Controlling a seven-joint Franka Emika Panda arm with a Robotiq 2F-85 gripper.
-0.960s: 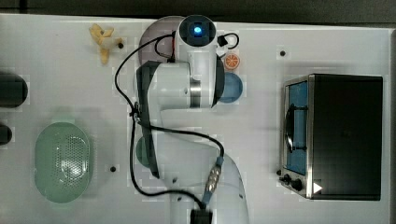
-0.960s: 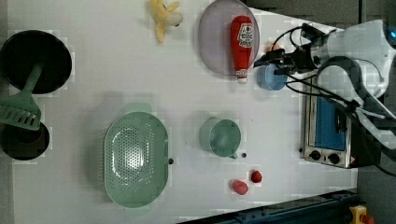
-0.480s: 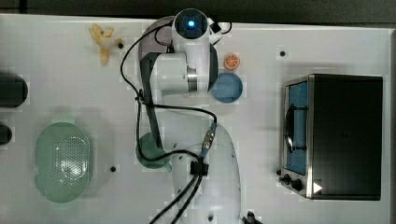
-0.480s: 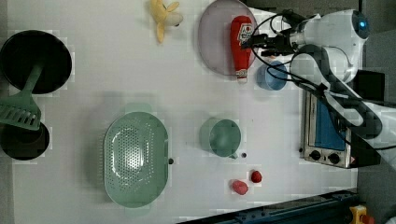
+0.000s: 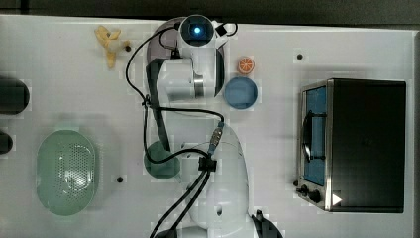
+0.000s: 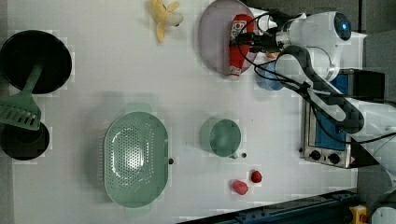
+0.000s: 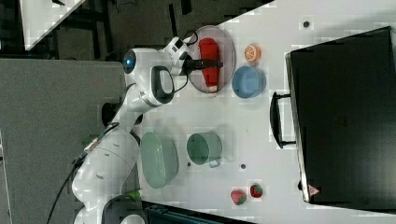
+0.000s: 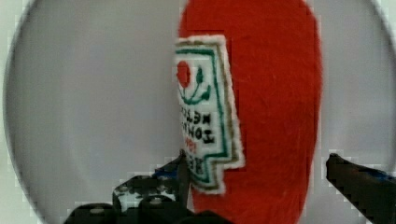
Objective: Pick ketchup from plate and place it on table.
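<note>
Nothing's been lifted yet: the ketchup bottle (image 6: 237, 48) lies flat on the lilac plate (image 6: 213, 39) by the worktop (image 6: 116, 84) edge. The pincer (image 8: 261, 179) hangs spread wide on either side of it, not gripping. Grab, lift and set-down all remain.

A white label patch (image 8: 208, 114) with a green border is borne by the red ketchup (image 8: 261, 107). A red tomato emblem with green leaves is stitched on it, above dark lettering seen upside down. The word "TOMATO" can be made out; the other lines cannot be read with certainty. No other writing can be read elsewhere.
</note>
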